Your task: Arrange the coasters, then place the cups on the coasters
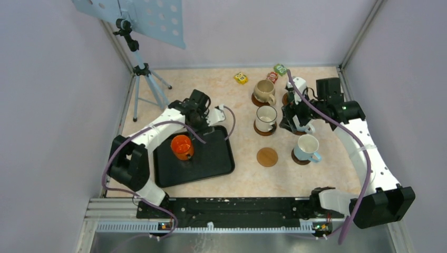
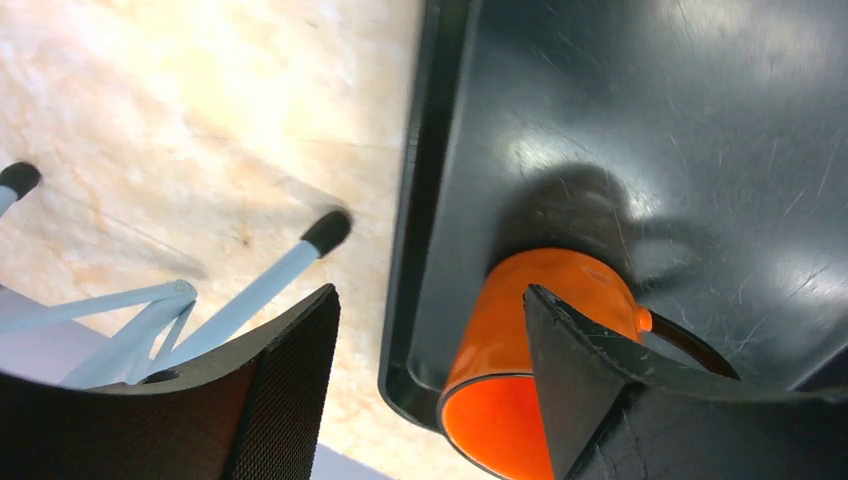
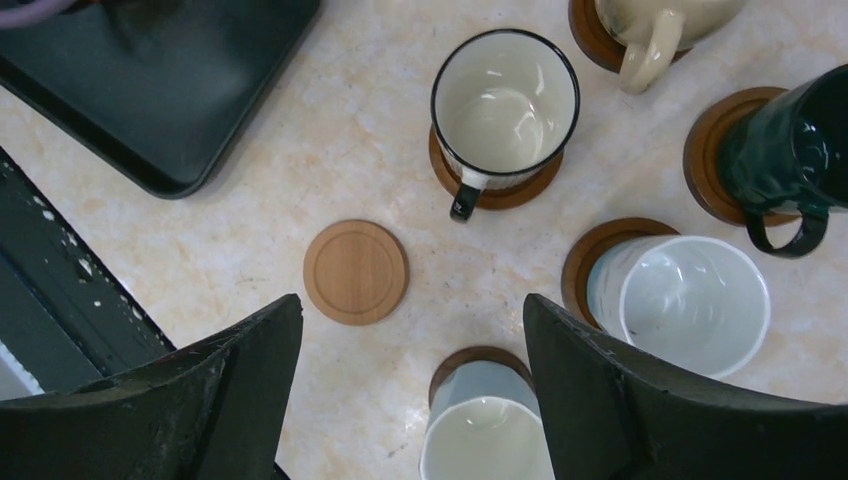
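An orange cup (image 1: 182,147) stands on the black tray (image 1: 211,158). My left gripper (image 1: 192,129) hangs over it, open. In the left wrist view the orange cup (image 2: 500,400) shows beside the right finger (image 2: 570,380), and the left finger is well clear of it. My right gripper (image 1: 298,120) is open above the cups on the right. Below it a beige cup (image 3: 660,20), a dark-rimmed white cup (image 3: 505,105), a dark green cup (image 3: 790,150), a white cup (image 3: 690,300) and a pale blue cup (image 3: 490,430) each sit on a coaster. One coaster (image 3: 355,271) lies bare.
Small yellow (image 1: 241,78), red (image 1: 272,77) and green (image 1: 280,69) blocks lie at the back of the table. A tripod (image 1: 142,79) with a perforated panel stands at the back left. The black rail (image 1: 226,208) runs along the near edge.
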